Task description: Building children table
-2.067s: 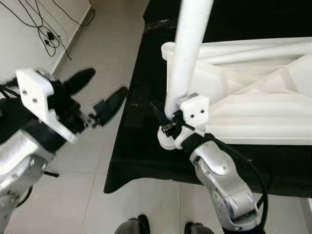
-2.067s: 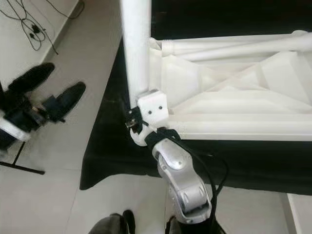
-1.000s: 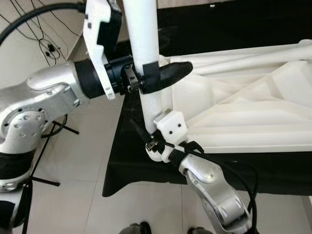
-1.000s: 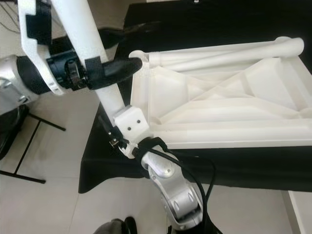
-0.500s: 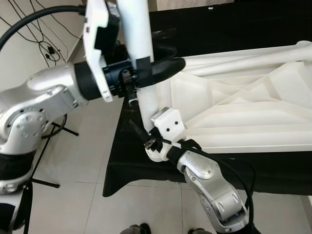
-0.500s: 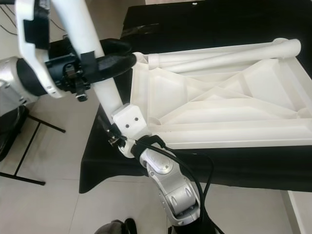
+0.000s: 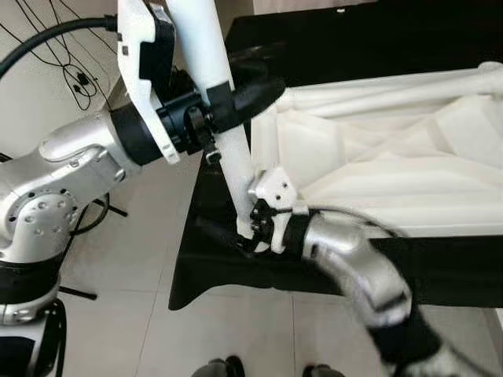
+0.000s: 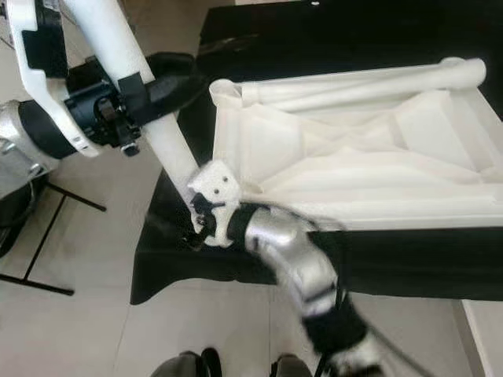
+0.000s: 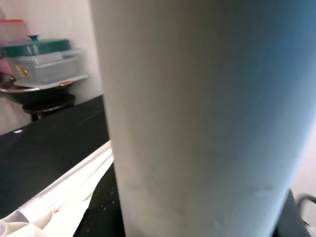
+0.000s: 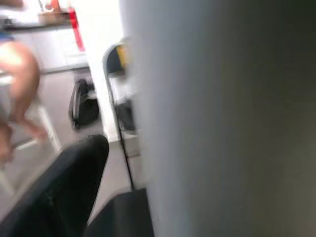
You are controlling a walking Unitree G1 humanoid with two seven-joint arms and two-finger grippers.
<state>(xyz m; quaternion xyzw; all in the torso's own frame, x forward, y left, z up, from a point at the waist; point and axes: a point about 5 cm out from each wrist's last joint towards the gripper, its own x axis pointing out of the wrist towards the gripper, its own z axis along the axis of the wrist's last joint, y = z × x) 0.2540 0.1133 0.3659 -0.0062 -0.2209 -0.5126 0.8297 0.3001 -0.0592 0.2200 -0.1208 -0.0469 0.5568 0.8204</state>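
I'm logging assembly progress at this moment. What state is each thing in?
table leg: upright, tilted, foot at the tabletop's corner, held by both grippers.
tabletop: upside down on the black cloth.
left gripper: clamped on leg, high.
right gripper: gripping the leg's foot.

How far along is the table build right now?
Done: the white tabletop lies underside-up on the black-covered table, one leg lying on it. In hand: left gripper and right gripper hold an upright leg at the near-left corner. Left: seating it and the other legs.
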